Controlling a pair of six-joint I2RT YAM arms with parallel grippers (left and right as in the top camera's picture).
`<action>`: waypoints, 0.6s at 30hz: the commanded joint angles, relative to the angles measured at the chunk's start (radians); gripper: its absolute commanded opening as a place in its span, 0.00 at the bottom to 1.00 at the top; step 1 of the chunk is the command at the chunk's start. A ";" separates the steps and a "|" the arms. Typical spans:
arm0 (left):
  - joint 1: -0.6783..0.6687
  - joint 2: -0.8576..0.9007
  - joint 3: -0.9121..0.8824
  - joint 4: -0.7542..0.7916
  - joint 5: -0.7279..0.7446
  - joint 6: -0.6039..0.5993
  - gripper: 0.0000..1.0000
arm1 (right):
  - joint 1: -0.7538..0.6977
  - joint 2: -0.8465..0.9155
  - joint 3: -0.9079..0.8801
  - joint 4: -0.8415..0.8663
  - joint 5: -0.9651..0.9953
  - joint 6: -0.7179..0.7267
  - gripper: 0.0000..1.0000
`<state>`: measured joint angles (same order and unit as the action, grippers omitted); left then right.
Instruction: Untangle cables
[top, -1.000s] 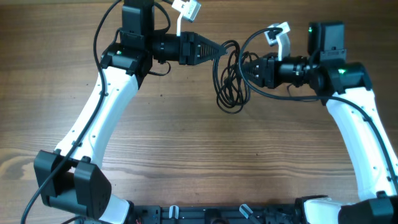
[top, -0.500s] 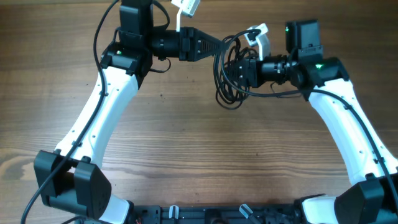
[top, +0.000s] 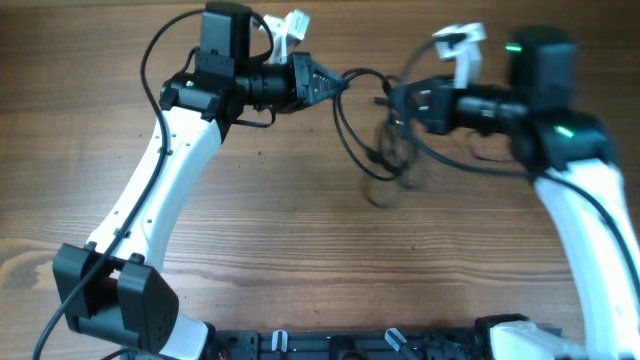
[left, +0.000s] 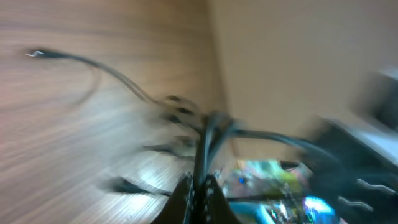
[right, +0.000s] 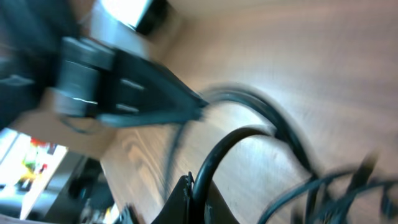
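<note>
The cables (top: 378, 150) are thin black cords hanging as a blurred, looping tangle between my two grippers above the wooden table (top: 300, 250). My left gripper (top: 338, 82) is shut on a cable strand at the upper middle; the left wrist view shows the strand (left: 205, 149) pinched between its fingers (left: 200, 186). My right gripper (top: 398, 102) is shut on another strand, seen in the right wrist view as a thick black loop (right: 230, 143) rising from its fingers (right: 198, 193). The two grippers are apart, with cable stretched between them.
The left arm's gripper body (right: 118, 81) shows in the right wrist view, close ahead. White tags (top: 290, 25) sit on the left wrist and on the right wrist (top: 458, 40). A black rail (top: 330, 345) runs along the table's front edge.
The right gripper has risen a little, pulling the tangle with it. The left gripper has drawn back slightly left. The bundle has stretched out and is blurred with motion.
</note>
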<state>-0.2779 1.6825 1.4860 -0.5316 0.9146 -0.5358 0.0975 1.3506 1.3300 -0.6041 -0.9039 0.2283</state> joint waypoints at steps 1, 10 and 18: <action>0.003 -0.008 -0.004 -0.096 -0.315 0.035 0.04 | -0.135 -0.164 0.012 0.050 -0.258 0.051 0.04; 0.003 -0.008 -0.004 -0.246 -0.596 0.035 0.04 | -0.473 -0.159 0.012 0.634 -0.716 0.598 0.04; 0.003 -0.008 -0.004 -0.340 -0.608 0.209 0.04 | -0.619 -0.022 0.008 0.849 -0.675 0.714 0.04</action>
<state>-0.3023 1.6676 1.4937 -0.8288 0.4774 -0.4465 -0.4759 1.2739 1.3159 0.2272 -1.5593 0.8867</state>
